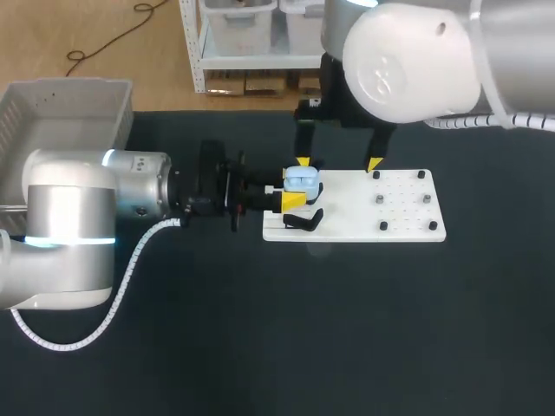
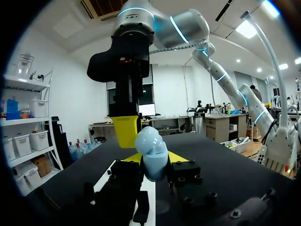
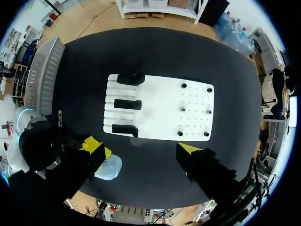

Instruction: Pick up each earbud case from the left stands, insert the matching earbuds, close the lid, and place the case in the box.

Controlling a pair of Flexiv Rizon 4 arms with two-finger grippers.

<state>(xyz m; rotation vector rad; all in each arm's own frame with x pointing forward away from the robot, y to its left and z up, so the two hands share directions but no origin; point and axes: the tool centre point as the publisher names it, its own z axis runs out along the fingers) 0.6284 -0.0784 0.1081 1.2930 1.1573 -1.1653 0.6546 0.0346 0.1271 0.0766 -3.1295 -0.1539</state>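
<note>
Head view: the left gripper (image 1: 295,192) clamps the pale-blue earbud case (image 1: 303,180) just above the left end of the white board (image 1: 408,212), while the right gripper (image 1: 339,163) hangs over it, spread wide and empty; one grey box (image 1: 74,85) sits at far left. Left wrist view: the single case's lid appears hinged open, so the hold wants to be level and steady for closing. Right wrist view: three black stands (image 3: 128,104), all bare, and six small dark pegs (image 3: 182,108) line the board
</note>
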